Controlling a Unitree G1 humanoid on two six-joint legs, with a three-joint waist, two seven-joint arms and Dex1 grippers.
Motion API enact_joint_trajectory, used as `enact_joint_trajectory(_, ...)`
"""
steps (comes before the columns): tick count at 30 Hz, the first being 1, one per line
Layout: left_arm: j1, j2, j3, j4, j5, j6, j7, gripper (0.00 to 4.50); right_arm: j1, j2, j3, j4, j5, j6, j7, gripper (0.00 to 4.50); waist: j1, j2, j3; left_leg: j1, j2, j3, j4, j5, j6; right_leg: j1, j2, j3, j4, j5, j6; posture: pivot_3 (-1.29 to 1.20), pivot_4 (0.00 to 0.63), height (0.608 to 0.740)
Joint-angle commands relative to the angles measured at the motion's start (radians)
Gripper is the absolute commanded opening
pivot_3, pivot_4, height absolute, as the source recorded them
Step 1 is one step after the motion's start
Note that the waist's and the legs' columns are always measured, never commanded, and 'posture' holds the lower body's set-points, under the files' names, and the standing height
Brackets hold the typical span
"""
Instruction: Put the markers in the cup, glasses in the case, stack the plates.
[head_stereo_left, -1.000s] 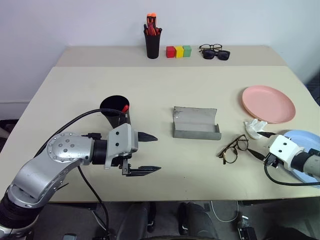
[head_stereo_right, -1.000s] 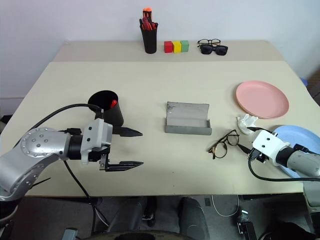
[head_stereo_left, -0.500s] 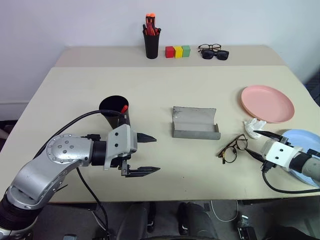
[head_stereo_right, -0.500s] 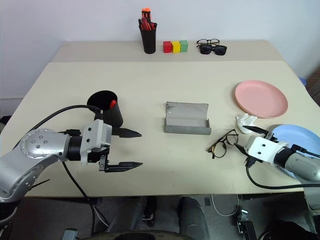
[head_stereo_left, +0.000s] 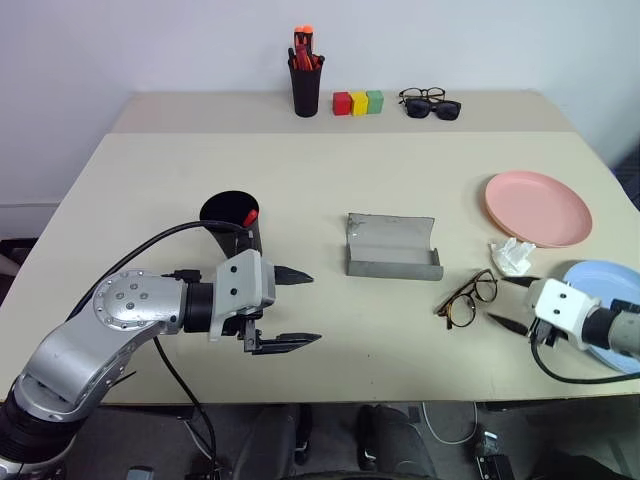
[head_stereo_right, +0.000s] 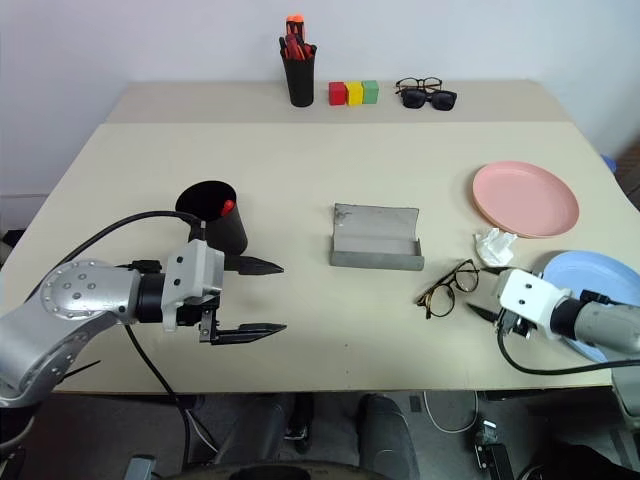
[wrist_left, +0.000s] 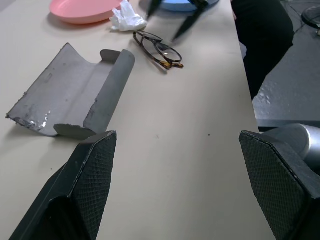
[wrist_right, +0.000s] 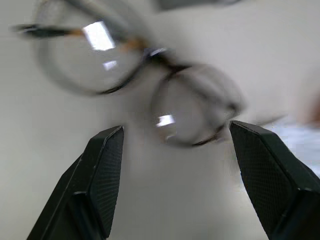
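The tortoiseshell glasses (head_stereo_left: 467, 298) lie on the table in front of the open grey case (head_stereo_left: 391, 247). My right gripper (head_stereo_left: 498, 300) stands open just to their right, fingers pointing at them without touching; the lenses (wrist_right: 195, 110) sit close ahead of it in the right wrist view. The pink plate (head_stereo_left: 537, 207) lies at the right, and the blue plate (head_stereo_left: 612, 300) is partly hidden behind my right arm. A red-capped marker (head_stereo_left: 249, 216) stands inside the black cup (head_stereo_left: 232, 222). My left gripper (head_stereo_left: 312, 307) hovers open and empty in front of the cup, pointing toward the case (wrist_left: 75, 97).
A crumpled white tissue (head_stereo_left: 513, 256) lies between the pink plate and the glasses. At the back of the table stand a pen holder (head_stereo_left: 305, 85), coloured blocks (head_stereo_left: 358, 102) and two more pairs of glasses (head_stereo_left: 430, 103). The table's front edge is close below both grippers.
My right gripper has moved only slightly, its open fingers still facing the glasses. The left gripper has stayed still.
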Motion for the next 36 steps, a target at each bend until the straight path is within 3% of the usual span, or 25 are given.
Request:
enact_joint_trajectory(1, 0.0, 0.005, 0.019, -0.036, -0.005, -0.007, 0.008, 4.0, 0.023, -0.003, -0.031, -0.075, 0.024, 0.026, 0.004, 3.4, -0.003, 0.0, 0.0, 0.0, 0.0, 0.0, 0.0, 0.0, 0.0, 0.0, 0.0, 0.0, 0.0, 0.0, 0.0, 0.0, 0.15, 0.74)
enact_joint_trajectory(7, -0.003, 0.003, 0.014, -0.036, -0.006, -0.008, 0.012, 4.0, 0.038, 0.063, 0.005, -0.17, 0.074, 0.11, -0.005, 3.4, -0.001, 0.0, 0.0, 0.0, 0.0, 0.0, 0.001, 0.0, 0.0, 0.0, 0.0, 0.0, 0.0, 0.0, 0.0, 0.0, 0.15, 0.74)
enact_joint_trajectory(12, 0.0, 0.004, 0.013, -0.036, -0.009, -0.006, 0.011, 4.0, -0.033, 0.161, 0.058, -0.226, 0.156, 0.231, -0.036, 3.4, -0.002, 0.0, 0.0, 0.0, 0.0, 0.0, 0.0, 0.0, 0.0, 0.0, 0.0, 0.0, 0.0, 0.0, 0.0, 0.0, 0.15, 0.74)
enact_joint_trajectory(18, 0.004, 0.004, 0.013, -0.038, -0.01, -0.005, 0.011, 4.0, -0.168, 0.264, 0.134, -0.182, 0.073, 0.189, -0.136, 3.4, -0.002, 0.0, 0.0, 0.0, 0.0, 0.0, 0.0, 0.0, 0.0, -0.001, 0.0, 0.0, 0.0, 0.0, 0.0, 0.0, 0.15, 0.74)
enact_joint_trajectory(29, 0.0, 0.001, 0.009, -0.039, -0.012, -0.002, 0.021, 4.0, -0.025, 0.146, -0.012, -0.214, 0.063, 0.128, -0.093, 3.4, 0.0, 0.0, 0.0, 0.0, 0.0, 0.0, 0.0, 0.0, 0.0, 0.0, 0.0, 0.0, -0.001, 0.0, 0.0, 0.0, 0.15, 0.74)
enact_joint_trajectory(36, -0.015, 0.002, 0.006, -0.027, -0.024, -0.004, -0.001, 4.0, 0.053, 0.144, -0.056, -0.219, 0.033, 0.098, -0.115, 3.4, -0.001, 0.0, 0.0, 0.0, 0.0, 0.0, 0.0, 0.0, 0.0, -0.001, 0.0, 0.0, 0.0, 0.0, 0.0, 0.0, 0.15, 0.74)
